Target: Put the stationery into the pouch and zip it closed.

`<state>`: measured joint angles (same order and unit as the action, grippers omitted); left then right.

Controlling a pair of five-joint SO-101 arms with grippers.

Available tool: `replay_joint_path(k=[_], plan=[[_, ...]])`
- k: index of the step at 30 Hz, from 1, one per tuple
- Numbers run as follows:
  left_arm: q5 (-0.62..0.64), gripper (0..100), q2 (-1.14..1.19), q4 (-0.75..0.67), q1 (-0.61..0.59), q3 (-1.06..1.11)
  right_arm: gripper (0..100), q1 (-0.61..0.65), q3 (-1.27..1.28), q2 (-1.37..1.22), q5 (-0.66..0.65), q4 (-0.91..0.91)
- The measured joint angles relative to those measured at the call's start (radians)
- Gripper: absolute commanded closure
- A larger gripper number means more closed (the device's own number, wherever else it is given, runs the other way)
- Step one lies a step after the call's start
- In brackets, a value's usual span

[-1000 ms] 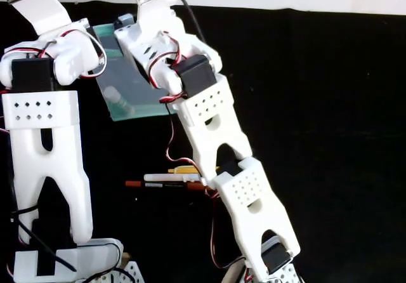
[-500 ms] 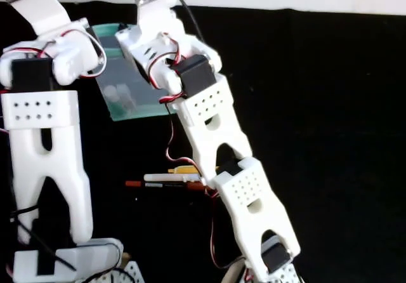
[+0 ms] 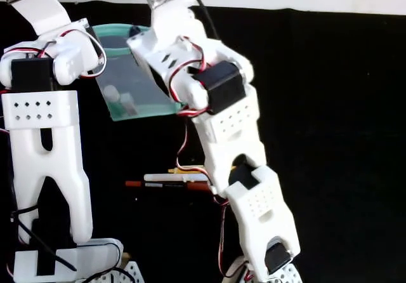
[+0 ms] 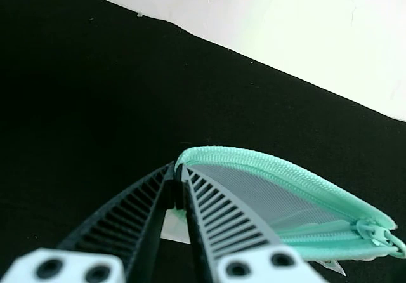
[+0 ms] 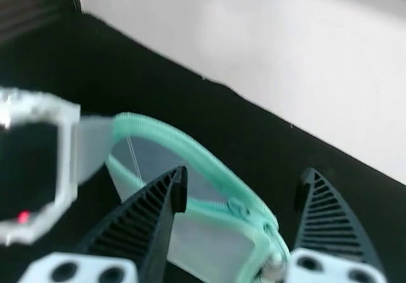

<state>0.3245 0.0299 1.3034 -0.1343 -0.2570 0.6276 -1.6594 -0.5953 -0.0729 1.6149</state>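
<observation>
The black worktop [image 3: 330, 137] carries the left arm [image 3: 44, 137] along one side and the right arm [image 3: 235, 131] stretched forward beside it. Both arms end at the same thing, the see-through, mint-edged pouch [image 3: 130, 73].

The left pincer [image 4: 177, 175] is pressed together on the pouch's rim at one end of the zip line. From there the pouch's long axis runs straight away from it towards the right pincer [image 5: 246, 175]. That pincer's fingers are spread, and the far end of the rim lies between them; whether either finger touches it cannot be told. Between the two pincers the mouth bows open.

The pens [image 3: 168, 180] lie on the worktop well behind both pincers, back towards the arm bases and partly under the right arm. Their long axes run side by side across the arms' line of reach, so they are roughly parallel to the pouch.

Since the left pincer is pinning the pouch, the free right pincer looks the likelier one to fetch them. To do so it would have to draw back from the mouth rather than reach on.

A few small pale pieces [image 3: 120, 99] sit inside the pouch, at the end farthest from the pincers. The zip slider [image 4: 379, 233] sits at the rim end away from the left pincer, close by the right one.
</observation>
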Motion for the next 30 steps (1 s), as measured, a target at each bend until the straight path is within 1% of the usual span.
replay_joint_path(k=[5, 7, 14, 23, 28, 30], plan=[[0.000, 99, 0.000, 0.000, 0.000, 0.000, 73.1, -0.043, -0.002, 0.015, -0.009, 0.115], [0.000, 99, 0.000, 0.000, 0.000, 0.000, 73.1, -0.064, -0.002, 0.015, -0.009, 0.135], [0.000, 99, 0.000, 0.000, 0.000, 0.000, 73.1, -0.146, -0.002, 0.015, -0.012, 0.138], [0.000, 99, 0.000, 0.000, 0.000, 0.000, 73.1, -0.164, 0.008, 0.034, -0.012, 0.138], [0.000, 99, 0.000, 0.000, 0.000, 0.000, 73.1, -0.164, 0.229, 0.132, -0.017, 0.138], [0.000, 99, 0.000, 0.000, 0.000, 0.000, 73.1, -0.164, 0.344, 0.166, -0.058, 0.138]])
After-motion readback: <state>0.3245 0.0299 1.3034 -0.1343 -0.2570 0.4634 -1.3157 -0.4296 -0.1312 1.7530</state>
